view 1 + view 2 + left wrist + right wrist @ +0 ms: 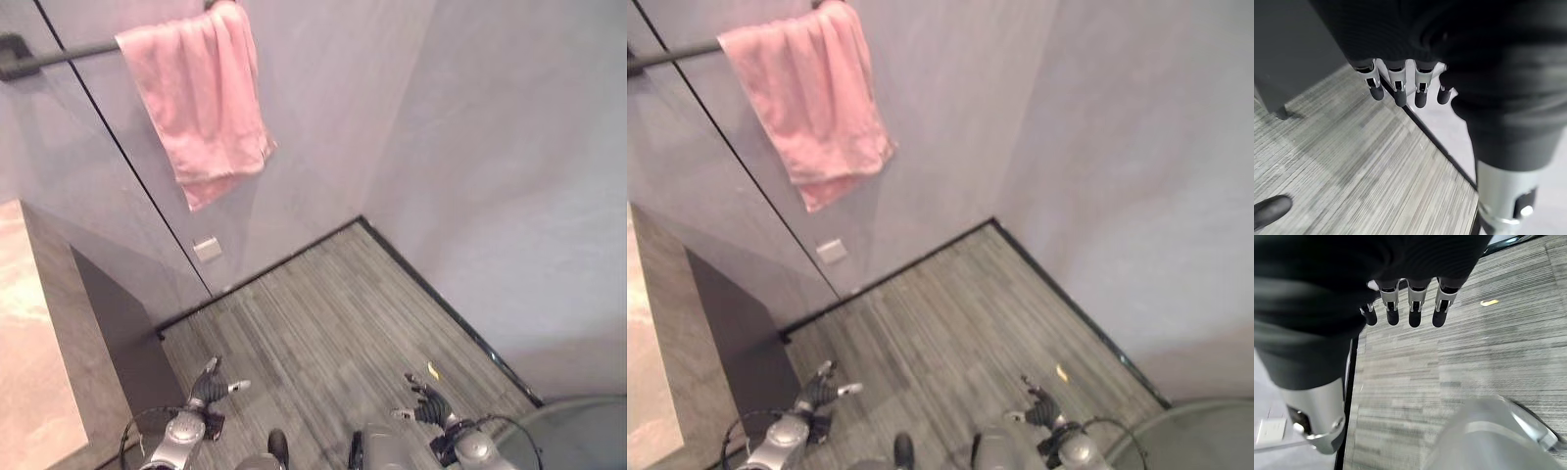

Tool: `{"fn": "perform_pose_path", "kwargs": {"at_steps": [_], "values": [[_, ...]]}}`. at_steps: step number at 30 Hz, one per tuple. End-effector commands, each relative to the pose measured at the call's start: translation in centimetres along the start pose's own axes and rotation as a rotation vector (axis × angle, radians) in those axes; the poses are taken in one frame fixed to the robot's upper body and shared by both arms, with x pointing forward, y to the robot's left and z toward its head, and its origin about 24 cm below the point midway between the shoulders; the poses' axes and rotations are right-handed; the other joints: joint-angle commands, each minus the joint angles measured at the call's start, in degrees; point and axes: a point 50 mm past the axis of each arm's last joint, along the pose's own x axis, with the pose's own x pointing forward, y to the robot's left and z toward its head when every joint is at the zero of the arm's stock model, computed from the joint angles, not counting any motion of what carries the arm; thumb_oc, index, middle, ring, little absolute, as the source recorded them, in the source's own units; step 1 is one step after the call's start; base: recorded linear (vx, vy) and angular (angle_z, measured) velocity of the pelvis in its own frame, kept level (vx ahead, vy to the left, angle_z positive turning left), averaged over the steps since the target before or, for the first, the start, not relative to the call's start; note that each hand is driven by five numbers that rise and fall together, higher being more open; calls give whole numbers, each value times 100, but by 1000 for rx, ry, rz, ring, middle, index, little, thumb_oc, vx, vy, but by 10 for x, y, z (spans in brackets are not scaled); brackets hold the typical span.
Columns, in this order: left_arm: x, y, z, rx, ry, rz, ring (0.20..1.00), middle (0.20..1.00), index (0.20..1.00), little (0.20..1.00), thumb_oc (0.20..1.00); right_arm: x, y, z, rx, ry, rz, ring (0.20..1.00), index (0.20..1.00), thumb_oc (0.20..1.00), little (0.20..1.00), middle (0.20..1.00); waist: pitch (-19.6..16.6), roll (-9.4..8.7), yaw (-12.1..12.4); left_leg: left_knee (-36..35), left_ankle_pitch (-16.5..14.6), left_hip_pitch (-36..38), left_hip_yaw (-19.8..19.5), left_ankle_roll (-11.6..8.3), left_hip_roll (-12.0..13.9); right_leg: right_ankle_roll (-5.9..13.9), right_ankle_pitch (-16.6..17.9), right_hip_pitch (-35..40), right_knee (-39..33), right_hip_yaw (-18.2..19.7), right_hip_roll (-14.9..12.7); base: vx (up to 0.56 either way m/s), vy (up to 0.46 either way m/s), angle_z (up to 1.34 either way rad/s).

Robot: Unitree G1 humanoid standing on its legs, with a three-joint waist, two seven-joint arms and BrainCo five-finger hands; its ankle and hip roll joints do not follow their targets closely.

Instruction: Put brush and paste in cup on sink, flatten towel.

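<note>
at the upper left of the frame, a pink towel (201, 98) is seen draped, bunched, over a dark rail (44, 54). low down, the left hand (209, 388) and right hand (428, 404) are held above the striped floor (323, 313), fingers relaxed, empty.

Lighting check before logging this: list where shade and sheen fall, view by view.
Left eye view: soft, even light; the pink towel throws a faint shadow on the wall, the counter's side lies in shade. Left wrist view: pale sheen on the floor. Right wrist view: floor evenly lit, no glare.
</note>
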Motion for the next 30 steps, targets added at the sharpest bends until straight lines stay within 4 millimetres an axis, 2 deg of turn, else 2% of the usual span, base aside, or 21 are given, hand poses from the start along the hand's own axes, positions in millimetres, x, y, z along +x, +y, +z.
{"fn": "perform_pose_path", "kwargs": {"at_steps": [1, 2, 4, 6, 7, 8, 9, 11, 12, 13, 15, 16, 17, 19, 22, 23, 24, 25, 27, 29, 30], "values": [[6, 7, 18, -34, -72, 29, 1000, 1000, 1000, 1000, 1000, 2, -2, 11, 43, -56, -16, 1000, 1000, 1000, 1000, 1000, 90, -150, -220, 107, 263, -62, -275, -449, 114, 160, 1641, 475, -1912, 519, 110, 240, -131, 60], [6, 7, 18, -34, -72, 29, 1000, 1000, 1000, 1000, 1000, 2, -2, 11, 43, -56, -16, 1000, 1000, 1000, 1000, 1000, 111, -138, -223, 119, 242, -38, -281, -451, 125, 162, 1644, 519, -1936, 508, 119, 355, -210, 71], [7, 9, 17, -38, -68, 43, 1000, 1000, 1000, 1000, 1000, 3, -4, 15, 31, -67, -14, 1000, 1000, 1000, 1000, 1000, 135, -205, -271, 166, 133, 142, -468, -532, 193, 263, 1893, 354, -2297, 813, 39, 271, -181, 56], [8, 8, 18, -37, -64, 46, 1000, 1000, 1000, 1000, 1000, 3, -4, 19, 18, -82, -5, 1000, 1000, 1000, 1000, 1000, 107, -273, -300, 225, 47, 318, -597, -589, 253, 311, 1901, 369, -2309, 756, 114, 348, -250, 54], [8, 6, 18, -32, -59, 42, 1000, 1000, 1000, 1000, 1000, 3, -2, 16, 26, -68, 6, 1000, 1000, 1000, 1000, 1000, 17, -314, -371, 274, 16, 378, -808, -607, 342, 227, 1678, 454, -2091, 1055, 373, 277, -212, 61], [8, 6, 18, -32, -59, 42, 1000, 1000, 1000, 1000, 1000, 3, -2, 16, 26, -68, 6, 1000, 1000, 1000, 1000, 1000, 19, -309, -373, 275, 10, 382, -810, -610, 349, 224, 1665, 453, -2077, 1051, 379, 280, -242, 77], [9, 6, 19, -39, -59, 45, 1000, 1000, 1000, 1000, 1000, 4, -2, 17, 28, -71, 11, 1000, 1000, 1000, 1000, 1000, -25, -304, -387, 299, 30, 440, -908, -641, 434, 165, 1541, 457, -1942, 1155, 550, 205, -170, 60], [9, 3, 19, -56, -57, 37, 1000, 1000, 1000, 1000, 1000, 3, -6, 16, 31, -69, 4, 1000, 1000, 1000, 1000, 1000, -106, -257, -392, 494, 13, 456, -1068, -683, 522, 18, 1286, 551, -1855, 1060, 704, 296, -271, 27], [11, -2, 25, -75, -70, 26, 1000, 1000, 1000, 1000, 1000, 2, -12, 13, 21, -60, -8, 1000, 1000, 1000, 1000, 1000, -104, -216, -393, 1020, 127, 248, -1156, -759, 497, -105, 1137, 689, -1833, 928, 766, 209, -225, 15], [11, -2, 25, -75, -71, 25, 1000, 1000, 1000, 1000, 1000, 2, -12, 13, 21, -60, -8, 1000, 1000, 1000, 1000, 1000, -105, -212, -406, 1047, 114, 230, -1171, -761, 499, -106, 1135, 690, -1832, 913, 765, 182, -224, 39], [13, -6, 31, -99, -86, 15, 1000, 1000, 1000, 1000, 1000, 0, -22, 10, 25, -51, -47, 1000, 1000, 1000, 1000, 1000, -1, -241, -453, 1940, 424, -293, -817, -852, 557, -240, 1049, 907, -1858, 689, 668, 73, -117, 73], [13, -6, 31, -99, -86, 15, 1000, 1000, 1000, 1000, 1000, 0, -22, 10, 25, -51, -48, 1000, 1000, 1000, 1000, 1000, -7, -233, -467, 1984, 406, -329, -836, -854, 563, -241, 1049, 899, -1857, 673, 671, 84, -168, 109], [15, -8, 37, -120, -104, 8, 1000, 1000, 1000, 1000, 1000, -3, -27, 5, 33, -36, -75, 1000, 1000, 1000, 1000, 1000, 117, -266, -499, 2510, 731, -714, -373, -902, 733, -355, 954, 1087, -1869, 454, 612, 82, -174, 103], [16, -8, 43, -120, -122, -2, 1000, 1000, 1000, 1000, 1000, -6, -30, -5, 34, 3, -95, 1000, 1000, 1000, 1000, 1000, 234, -287, -470, 2818, 875, -1221, -190, -955, 750, -413, 912, 1256, -1941, 308, 551, 157, -127, 131], [15, -1, 39, -122, -116, 23, 1000, 1000, 1000, 1000, 1000, -9, -29, -14, 27, 39, -98, 1000, 1000, 1000, 1000, 1000, 194, -229, -399, 1578, 930, -1600, -392, -998, 937, -254, 839, 1530, -2241, 322, 406, 335, 160, 39], [14, 6, 35, -129, -103, 53, 1000, 1000, 1000, 1000, 1000, -8, -26, -14, 11, 41, -88, 1000, 1000, 1000, 1000, 1000, 155, -113, -296, 513, 1329, -1536, -627, -1105, 1181, -178, 707, 1657, -2267, 435, 432, 334, 227, -43], [14, 6, 35, -129, -103, 53, 1000, 1000, 1000, 1000, 1000, -8, -26, -14, 11, 41, -88, 1000, 1000, 1000, 1000, 1000, 164, -116, -291, 478, 1346, -1505, -617, -1106, 1180, -179, 704, 1668, -2266, 441, 430, 589, 466, -94], [14, 11, 33, -129, -93, 74, 1000, 1000, 1000, 1000, 1000, -7, -25, -15, -20, 52, -83, 1000, 1000, 1000, 1000, 1000, 48, 6, -241, -87, 1665, -1467, -517, -1228, 1454, -76, 471, 1818, -2154, 525, 372, 363, 301, -86], [13, 13, 30, -122, -87, 81, 1000, 1000, 1000, 1000, 1000, -8, -24, -16, -10, 58, -81, 1000, 1000, 1000, 1000, 1000, 1, 19, -225, -49, 1526, -1346, -494, -1169, 1465, -25, 347, 1869, -2016, 618, 323, 330, 328, -43], [14, 15, 30, -103, -86, 81, 1000, 1000, 1000, 1000, 1000, -7, -24, -17, 10, 68, -91, 1000, 1000, 1000, 1000, 1000, -33, 8, -212, 332, 1382, -1425, -566, -1080, 1303, 40, 434, 1931, -1806, 766, 104, 289, 445, -41], [16, 17, 38, -73, -109, 71, 1000, 1000, 1000, 1000, 1000, -5, -23, -14, 32, 58, -97, 1000, 1000, 1000, 1000, 1000, 20, -56, -292, 897, 1059, -1569, -371, -945, 1072, 95, 893, 1816, -1461, 908, -195, 206, 400, -49]]}}
